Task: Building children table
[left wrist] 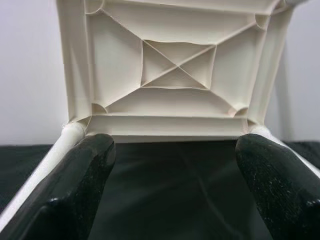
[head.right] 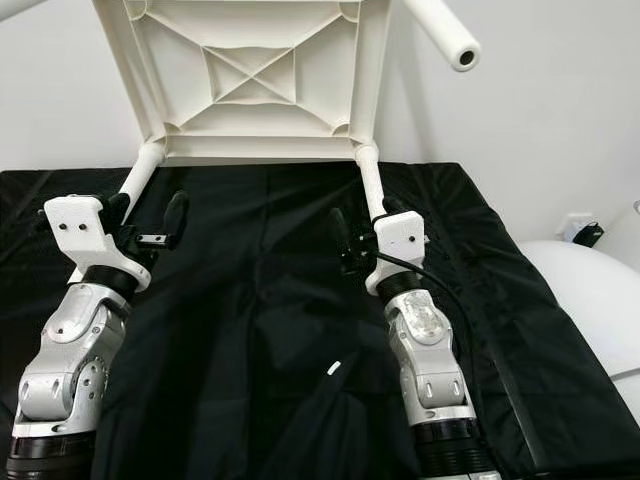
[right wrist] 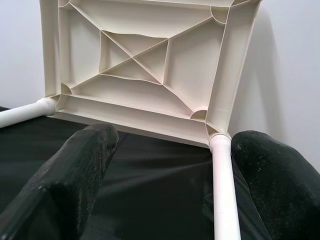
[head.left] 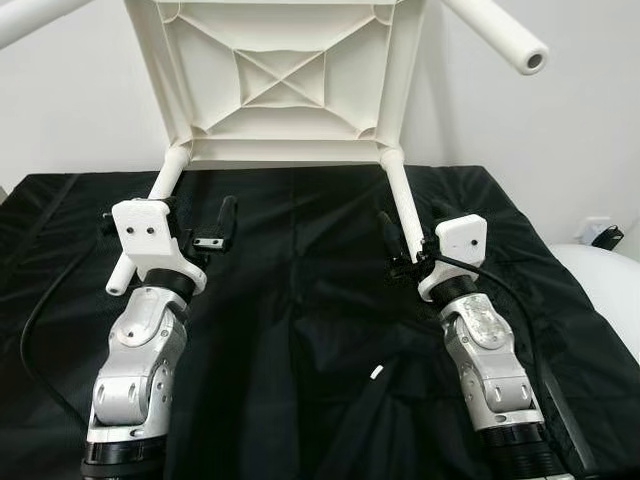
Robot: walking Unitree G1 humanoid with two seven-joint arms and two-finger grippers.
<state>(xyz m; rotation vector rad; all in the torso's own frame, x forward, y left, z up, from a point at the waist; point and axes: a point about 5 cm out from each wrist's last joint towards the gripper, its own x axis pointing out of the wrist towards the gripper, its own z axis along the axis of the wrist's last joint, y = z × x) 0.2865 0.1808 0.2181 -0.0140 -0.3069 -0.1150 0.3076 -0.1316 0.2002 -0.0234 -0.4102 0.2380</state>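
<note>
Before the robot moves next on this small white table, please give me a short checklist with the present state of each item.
1. Table top stands on its edge against the wall: ok.
2. Lower two legs seated in their corner sockets: ok.
3. Left gripper open, beside the left leg: ok.
4. Right gripper open around the right leg: ok.
5. Upper two legs fully seated: cannot tell.
6. Small white piece on the black cloth, purpose: cannot tell.

Lighting even, bright, diffuse overhead; no motion blur in head views. Black cloth (head.left: 320, 300) eats detail, faint sheen on folds. White tabletop (head.left: 285, 75) near clipping. Wrist views: fingers (left wrist: 75, 190) close-up, soft focus.
</note>
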